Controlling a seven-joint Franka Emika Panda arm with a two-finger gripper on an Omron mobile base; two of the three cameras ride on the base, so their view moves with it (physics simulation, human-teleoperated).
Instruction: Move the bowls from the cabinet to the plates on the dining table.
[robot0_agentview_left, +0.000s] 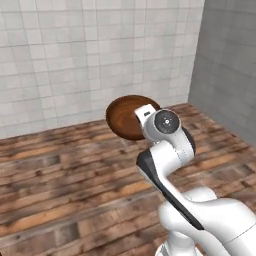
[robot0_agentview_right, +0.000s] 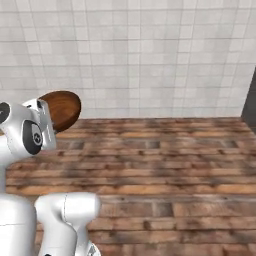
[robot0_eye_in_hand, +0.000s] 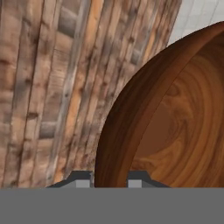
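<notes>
I hold one of the bowls, the dark glossy brown one (robot0_agentview_left: 125, 116), up in the air, tilted on edge in front of the arm. In the right base view the brown bowl (robot0_agentview_right: 62, 107) sticks out past the white hand at the far left. In the hand view my gripper (robot0_eye_in_hand: 109, 179) is shut on the rim of the bowl (robot0_eye_in_hand: 175, 122), one fingertip on each side of its wall. The cabinet, the plates and the dining table are out of view.
A white tiled wall (robot0_agentview_left: 90, 55) stands ahead, and a grey tiled wall (robot0_agentview_left: 230, 65) meets it on the right. Bare wooden plank floor (robot0_agentview_right: 165, 160) stretches below the arm. A dark edge (robot0_agentview_right: 251, 95) shows at the far right.
</notes>
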